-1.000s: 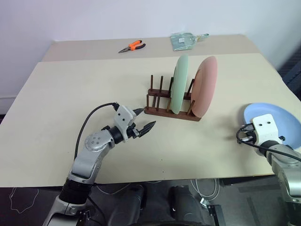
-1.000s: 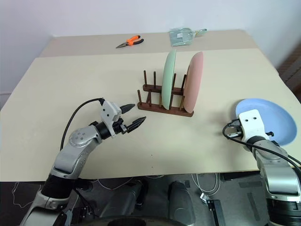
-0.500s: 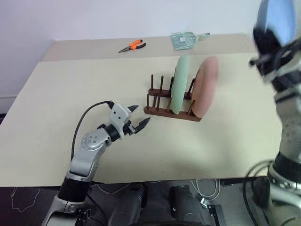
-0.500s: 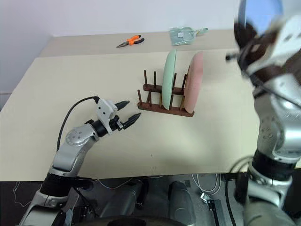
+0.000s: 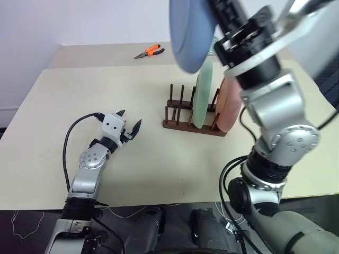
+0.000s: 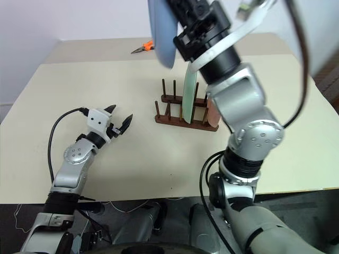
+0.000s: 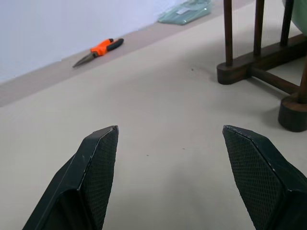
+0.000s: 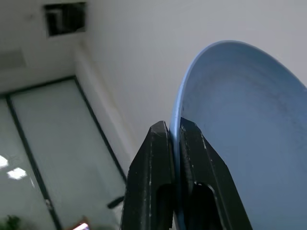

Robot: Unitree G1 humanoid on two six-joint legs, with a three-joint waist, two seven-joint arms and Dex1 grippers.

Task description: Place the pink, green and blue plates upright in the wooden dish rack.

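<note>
On the beige counter (image 5: 63, 95) sits the wooden dish rack (image 5: 183, 114), the green plate (image 5: 203, 95) and pink plate (image 5: 231, 106) upright in it. The right pincer (image 8: 175, 143) is clamped on the blue plate (image 5: 188, 32), held edge-up high above the rack. The left pincer (image 5: 128, 123) hangs low beside the rack — fingers apart, empty.
</note>
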